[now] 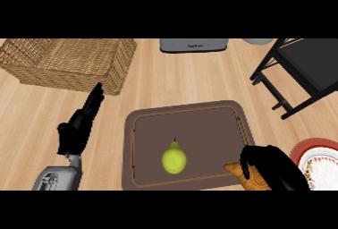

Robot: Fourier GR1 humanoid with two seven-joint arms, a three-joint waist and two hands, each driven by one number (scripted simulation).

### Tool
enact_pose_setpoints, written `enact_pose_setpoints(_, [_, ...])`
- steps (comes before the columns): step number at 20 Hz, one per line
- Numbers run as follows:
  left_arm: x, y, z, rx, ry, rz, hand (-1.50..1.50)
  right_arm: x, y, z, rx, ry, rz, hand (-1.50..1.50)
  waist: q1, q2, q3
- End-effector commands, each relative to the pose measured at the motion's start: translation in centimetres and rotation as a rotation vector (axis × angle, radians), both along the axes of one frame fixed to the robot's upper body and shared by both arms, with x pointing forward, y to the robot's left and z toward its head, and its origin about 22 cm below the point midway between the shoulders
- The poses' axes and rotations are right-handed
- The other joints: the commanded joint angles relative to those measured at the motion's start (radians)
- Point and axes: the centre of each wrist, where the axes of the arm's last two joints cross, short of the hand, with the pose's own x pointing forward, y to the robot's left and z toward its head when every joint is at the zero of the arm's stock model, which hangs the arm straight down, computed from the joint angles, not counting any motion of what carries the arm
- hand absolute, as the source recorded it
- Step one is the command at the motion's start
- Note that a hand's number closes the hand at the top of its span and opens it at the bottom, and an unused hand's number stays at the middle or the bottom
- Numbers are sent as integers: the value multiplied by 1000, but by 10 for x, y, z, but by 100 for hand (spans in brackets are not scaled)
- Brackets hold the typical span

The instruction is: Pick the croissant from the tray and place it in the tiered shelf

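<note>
Golden-brown croissant (242, 177) sits at the brown tray's (188, 112) near-right corner, right of the pear (174, 159). The right hand (267, 167) curls over it. It's probably light and flaky, so grab the thick middle. The left hand (80, 126) rests open left of the tray.

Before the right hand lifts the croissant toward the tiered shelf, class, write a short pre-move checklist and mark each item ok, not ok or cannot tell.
1. Right hand curled over the croissant at the tray's lower right corner: ok.
2. Croissant fully enclosed by the fingers: cannot tell, the hand hides most of it.
3. Pear lies apart from the croissant: ok.
4. Tiered shelf in view at upper right, with bare counter between it and the tray: ok.
5. Left hand rests open, left of the tray: ok.
6. Plate sits close beside the right hand: not ok.
</note>
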Motion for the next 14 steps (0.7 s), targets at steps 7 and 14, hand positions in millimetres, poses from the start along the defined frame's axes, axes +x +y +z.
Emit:
enact_pose_setpoints(7, [-4,9,3,5,-11,13,0,-60,-73,59,483,-157,-20,150,4,0,0])
enact_pose_setpoints(14, [11,14,17,13,-11,-16,0,-87,-100,131,562,-303,-134,150,22,5,-2])
